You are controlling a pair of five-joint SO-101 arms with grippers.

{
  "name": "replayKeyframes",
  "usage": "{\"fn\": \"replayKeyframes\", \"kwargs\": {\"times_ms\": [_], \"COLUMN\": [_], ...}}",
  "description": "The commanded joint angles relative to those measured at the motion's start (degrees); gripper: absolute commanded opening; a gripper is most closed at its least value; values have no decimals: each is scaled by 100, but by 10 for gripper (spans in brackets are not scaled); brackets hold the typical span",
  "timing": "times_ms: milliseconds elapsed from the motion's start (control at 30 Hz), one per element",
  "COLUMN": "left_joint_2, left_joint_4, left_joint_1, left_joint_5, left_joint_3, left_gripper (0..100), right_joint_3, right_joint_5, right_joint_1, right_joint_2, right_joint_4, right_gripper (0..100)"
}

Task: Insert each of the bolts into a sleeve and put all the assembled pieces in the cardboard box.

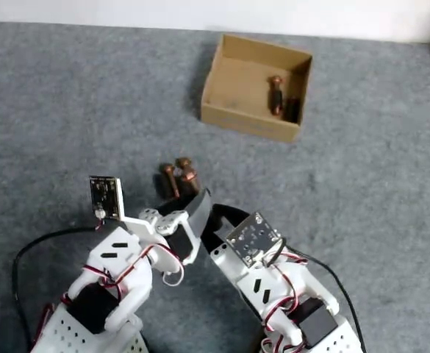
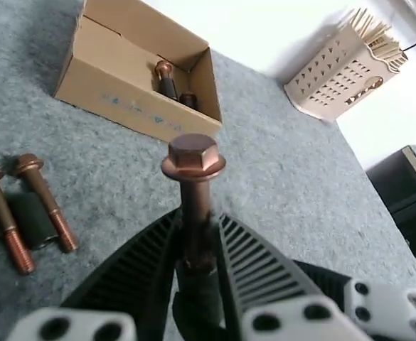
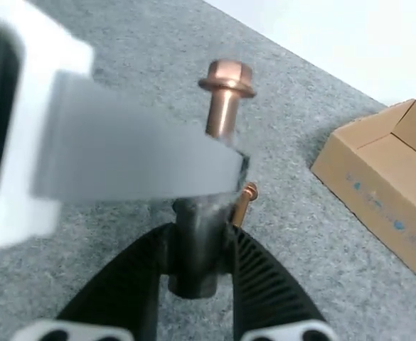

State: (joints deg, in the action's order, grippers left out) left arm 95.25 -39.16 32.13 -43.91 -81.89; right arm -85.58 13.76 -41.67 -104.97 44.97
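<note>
- the left gripper (image 2: 195,229) is clamping its fingers on the shank of a copper bolt (image 2: 193,162), which is standing head up above the grey carpet (image 1: 362,184).
- the right gripper (image 3: 198,239) is squeezing a dark sleeve (image 3: 192,273); the bolt's lower end is sitting in that sleeve.
- the two grippers are meeting in front of the arms, just beside a pair of bolts (image 1: 178,179) lying on the carpet with dark sleeves at their shanks.
- the cardboard box (image 1: 248,121) is resting well beyond them, holding two pieces toward its right side.
- a perforated wooden holder (image 2: 339,67) is standing off past the box.
</note>
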Motion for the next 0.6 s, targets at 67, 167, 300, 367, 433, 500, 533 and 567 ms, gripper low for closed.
{"fn": "replayKeyframes", "kwargs": {"times_ms": [67,167,300,367,433,500,533,567], "left_joint_2": [-13,-13,-13,-13,-13,-13,-13,-22], "left_joint_4": [26,26,26,26,26,18,9,9], "left_joint_1": [171,154,136,136,136,119,92,75], "left_joint_5": [44,44,53,53,53,255,378,440], "left_joint_3": [4,4,4,4,4,-4,-4,-4], "left_gripper": [4,4,5,5,10,65,104,149], "right_joint_3": [321,312,295,295,295,295,295,295], "right_joint_5": [53,53,44,44,44,44,44,44], "right_joint_1": [356,347,347,347,347,347,347,347], "right_joint_2": [-48,-48,-48,-48,-48,-48,-48,-48], "right_joint_4": [13,22,22,22,22,22,22,31], "right_gripper": [4,4,4,4,4,4,4,4]}}
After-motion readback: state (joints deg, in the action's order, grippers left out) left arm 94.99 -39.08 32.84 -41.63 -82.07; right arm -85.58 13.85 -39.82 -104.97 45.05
